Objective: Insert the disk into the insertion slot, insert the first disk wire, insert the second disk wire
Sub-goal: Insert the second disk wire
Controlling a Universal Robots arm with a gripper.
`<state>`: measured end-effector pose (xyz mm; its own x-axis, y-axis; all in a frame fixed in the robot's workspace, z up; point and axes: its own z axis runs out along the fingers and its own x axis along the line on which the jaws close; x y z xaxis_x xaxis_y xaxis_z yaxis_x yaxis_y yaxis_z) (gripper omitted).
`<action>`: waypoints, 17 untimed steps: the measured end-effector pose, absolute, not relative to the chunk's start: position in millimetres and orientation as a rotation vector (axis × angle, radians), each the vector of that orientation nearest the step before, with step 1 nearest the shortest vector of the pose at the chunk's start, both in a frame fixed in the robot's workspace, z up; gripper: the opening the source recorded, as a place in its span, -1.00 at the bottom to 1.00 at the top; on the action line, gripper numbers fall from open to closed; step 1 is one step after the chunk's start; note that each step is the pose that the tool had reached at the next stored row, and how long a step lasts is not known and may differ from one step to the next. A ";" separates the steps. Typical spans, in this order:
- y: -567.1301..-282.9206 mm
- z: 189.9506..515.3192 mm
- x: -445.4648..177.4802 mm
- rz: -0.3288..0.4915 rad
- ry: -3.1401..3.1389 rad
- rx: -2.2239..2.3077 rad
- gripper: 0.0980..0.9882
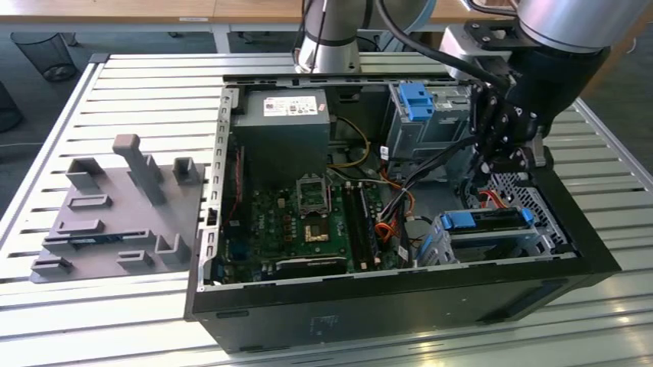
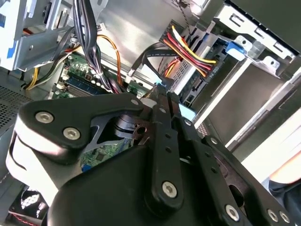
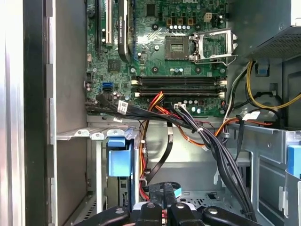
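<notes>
One disk point(image 1: 488, 229) sat in the insertion slot point(image 1: 441, 243), at the near corner of the open computer case point(image 1: 388, 313) on the bench point(image 1: 133, 84), blue frame uppermost. The gripper point(image 2: 167, 101) hung inside the case just beside that cage. Its fingers point(image 2: 162, 141) looked closed on the light-blue plug of a flat black disk wire point(image 3: 165, 150), though the plug was mostly hidden between them, so I wouldn't swear to it. A red, yellow and black wire bundle point(image 2: 193, 52) ran to the back of the disk; whether it was seated I couldn't tell.

To my eye the job wanted the plug held square to the disk's rear socket and pushed straight in without twisting. The flat wire's slack needed keeping off the thick dark loom point(image 3: 211, 141) crossing nearby. A tilted plug would likely catch on the cage wall rather than seat.
</notes>
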<state>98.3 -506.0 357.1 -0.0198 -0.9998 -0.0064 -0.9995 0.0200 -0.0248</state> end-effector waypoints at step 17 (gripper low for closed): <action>-502.2 345.4 101.3 -0.037 2.235 -2.190 -0.67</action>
<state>101.3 -502.2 345.4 -0.0206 -0.9998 0.0077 -0.9995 0.0204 -0.0251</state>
